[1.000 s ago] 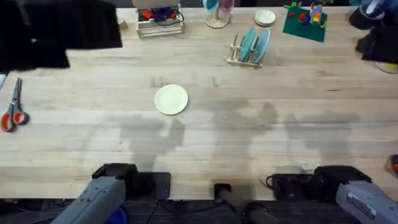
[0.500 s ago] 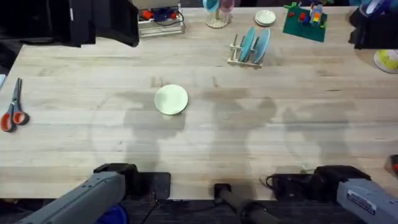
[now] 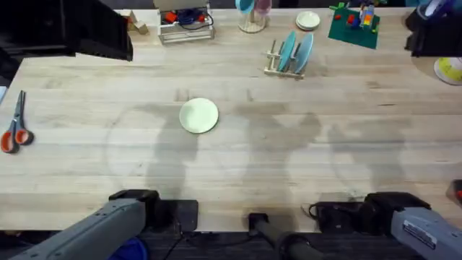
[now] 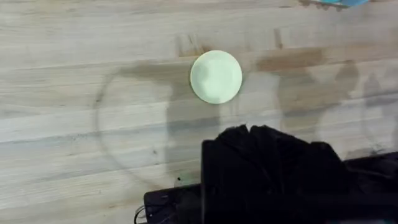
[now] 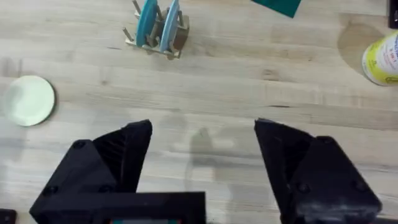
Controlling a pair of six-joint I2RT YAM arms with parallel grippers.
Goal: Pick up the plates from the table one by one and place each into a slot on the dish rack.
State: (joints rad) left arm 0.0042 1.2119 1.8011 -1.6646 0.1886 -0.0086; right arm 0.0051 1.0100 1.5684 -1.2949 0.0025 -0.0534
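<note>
Cream plate (image 3: 198, 115) unmoved, rack (image 3: 287, 55) unchanged

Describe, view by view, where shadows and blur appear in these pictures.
Overhead: soft grey shadows spread over the table around the cream plate; a dark blurred arm crosses the top left corner. Left wrist: a curved shadow rings the table beside the plate. Right wrist: the right gripper is open, a faint shadow between its fingers.

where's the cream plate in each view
overhead: cream plate left of centre, flat on the table.
left wrist: plate upper middle.
right wrist: plate at left edge.
shared landmark: dish rack holding two blue plates, in overhead and right wrist.
</note>
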